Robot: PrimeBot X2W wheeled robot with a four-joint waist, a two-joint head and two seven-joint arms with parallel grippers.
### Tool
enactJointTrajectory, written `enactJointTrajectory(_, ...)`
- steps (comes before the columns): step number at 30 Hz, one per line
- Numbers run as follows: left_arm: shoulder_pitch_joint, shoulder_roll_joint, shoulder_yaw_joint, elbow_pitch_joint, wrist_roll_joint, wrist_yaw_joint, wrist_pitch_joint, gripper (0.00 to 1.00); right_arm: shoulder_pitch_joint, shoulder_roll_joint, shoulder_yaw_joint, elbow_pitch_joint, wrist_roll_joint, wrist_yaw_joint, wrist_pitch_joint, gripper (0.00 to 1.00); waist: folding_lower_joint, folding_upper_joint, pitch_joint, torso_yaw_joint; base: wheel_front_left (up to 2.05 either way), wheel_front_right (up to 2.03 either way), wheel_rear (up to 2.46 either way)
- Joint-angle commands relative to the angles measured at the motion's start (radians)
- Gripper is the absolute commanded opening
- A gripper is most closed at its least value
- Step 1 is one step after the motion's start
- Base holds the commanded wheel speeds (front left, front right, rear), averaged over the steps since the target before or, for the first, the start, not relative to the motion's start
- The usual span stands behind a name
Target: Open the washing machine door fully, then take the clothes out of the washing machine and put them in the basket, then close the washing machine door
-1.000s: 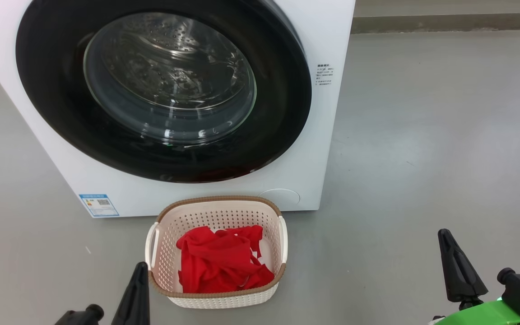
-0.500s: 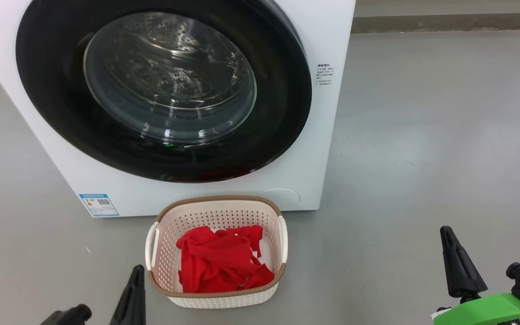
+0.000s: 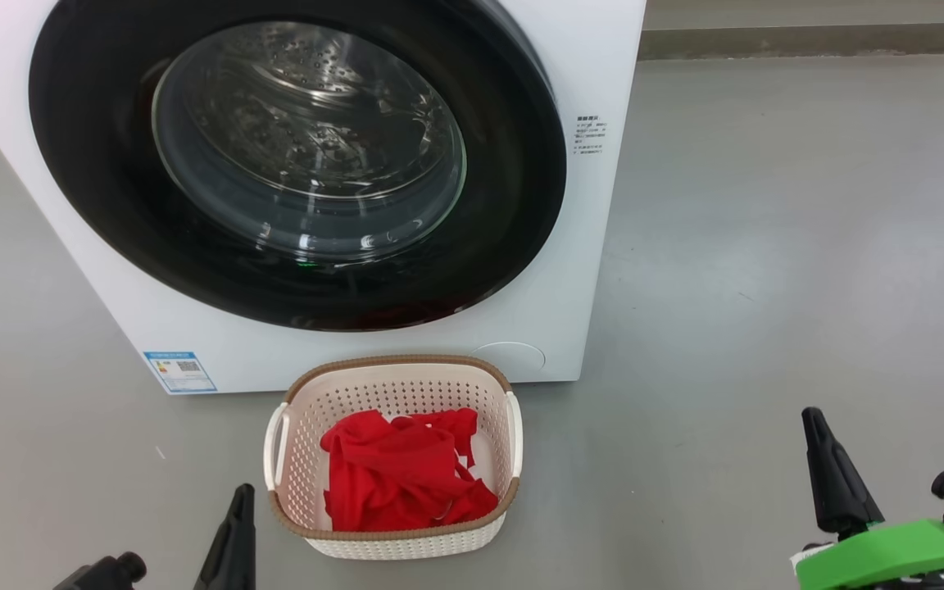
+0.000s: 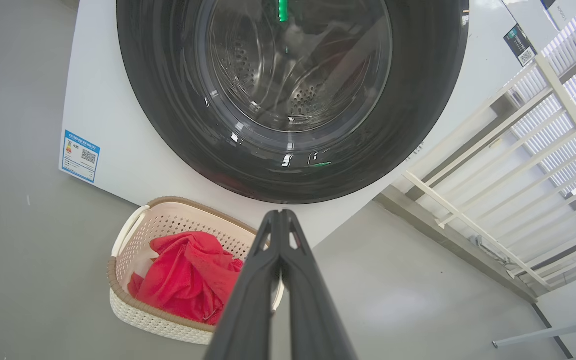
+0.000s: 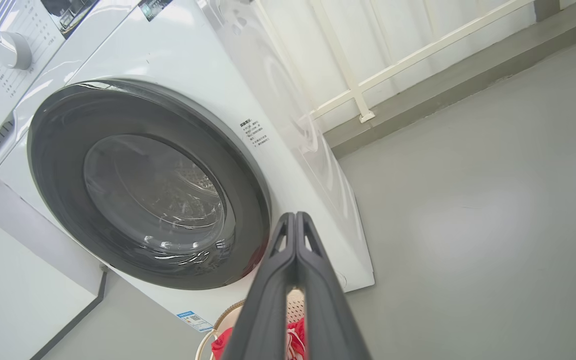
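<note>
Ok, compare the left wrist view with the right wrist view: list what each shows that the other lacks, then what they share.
Left wrist view: the basket nearly whole, with its white handle. Right wrist view: the washing machine with its control dial and side wall. Both: the washing machine door closed, the clothes in the basket, the blue label, and shut jaws: left gripper, right gripper.

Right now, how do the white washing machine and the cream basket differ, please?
The big white washing machine is shut by its black glass door; the small cream basket is open. The machine's drum looks empty; the basket holds red clothes. Both stand on grey floor.
</note>
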Motion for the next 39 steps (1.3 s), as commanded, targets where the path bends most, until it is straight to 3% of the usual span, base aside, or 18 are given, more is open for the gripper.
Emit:
enactJointTrajectory(1,-0.050,0.010,0.025,-0.018,-0.039,-0.010,0.010,0.00,-0.057,-0.021,0.005,-0.020,0.043,0.000,0.005,0.00,0.0000,0.0000,0.000,0.000,0.00,0.00,0.00)
enactJointTrajectory(39,-0.098,0.011,0.094,0.032,-0.469,-0.062,0.116,0.00,-0.116,-0.046,0.016,0.035,0.512,-0.001,0.101,0.00,-0.0001,0.0000,0.002,0.001,0.00,0.00,0.00)
